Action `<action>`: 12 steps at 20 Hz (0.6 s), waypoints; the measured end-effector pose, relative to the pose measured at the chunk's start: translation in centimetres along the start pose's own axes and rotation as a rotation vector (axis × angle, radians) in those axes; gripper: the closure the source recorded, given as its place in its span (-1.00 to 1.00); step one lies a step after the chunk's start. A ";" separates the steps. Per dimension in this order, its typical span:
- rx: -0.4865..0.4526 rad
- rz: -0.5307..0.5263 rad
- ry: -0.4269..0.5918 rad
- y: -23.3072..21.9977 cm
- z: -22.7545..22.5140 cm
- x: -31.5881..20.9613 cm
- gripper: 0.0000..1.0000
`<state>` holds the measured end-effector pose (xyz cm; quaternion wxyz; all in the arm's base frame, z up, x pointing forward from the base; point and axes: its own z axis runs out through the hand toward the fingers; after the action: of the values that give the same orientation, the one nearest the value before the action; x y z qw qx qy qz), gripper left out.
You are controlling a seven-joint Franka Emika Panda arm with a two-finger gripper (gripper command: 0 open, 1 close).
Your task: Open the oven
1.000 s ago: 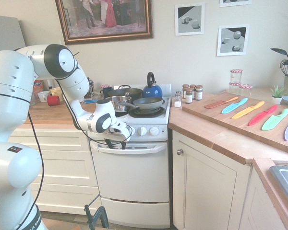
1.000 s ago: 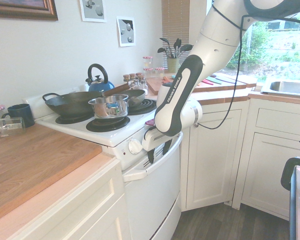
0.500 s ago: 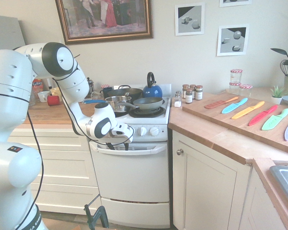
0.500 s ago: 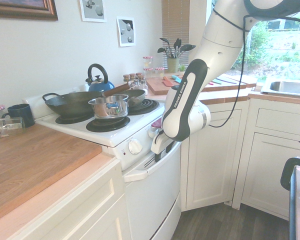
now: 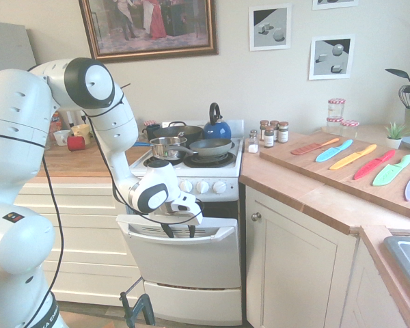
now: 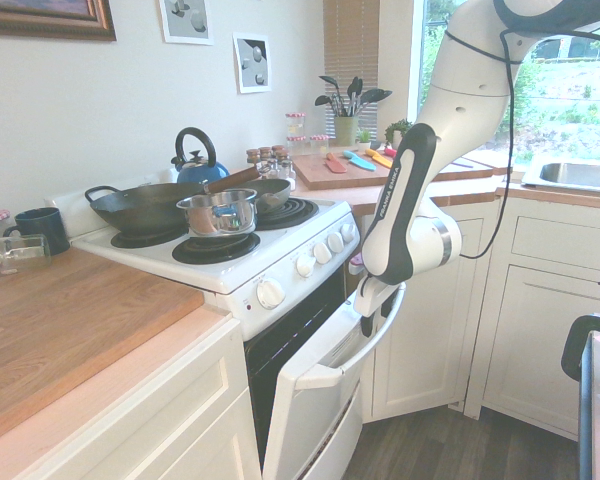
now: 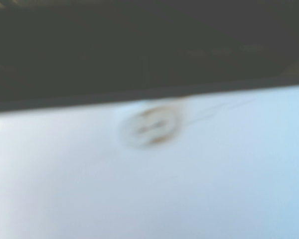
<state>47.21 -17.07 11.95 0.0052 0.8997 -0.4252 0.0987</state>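
Note:
The white oven stands between cream cabinets. Its drop-down door is tilted outward, and a dark gap shows along its top and side. My gripper is at the wide white bar handle, near the middle of it. The two dark fingers point down and stand apart along the bar, hooked over it, so the gripper is open. From the other side the gripper sits at the handle's upper end. The wrist view is blurred: white door surface under a dark band.
A black pan, steel pot and blue kettle sit on the burners. A cream cabinet door with a round knob is to the right and cream drawers to the left. Coloured knives lie on a board.
The oven door has swung from shut to partly open. My gripper has moved down and outward with the handle.

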 end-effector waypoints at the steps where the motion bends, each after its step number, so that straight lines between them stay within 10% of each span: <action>1: -0.002 -0.008 -0.004 0.8 0.1 0.3 -1.00; 12: -0.032 -0.121 -0.070 8.8 4.1 -0.4 -1.00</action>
<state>40.93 -22.73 7.22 0.0106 0.9265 -0.3712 0.0601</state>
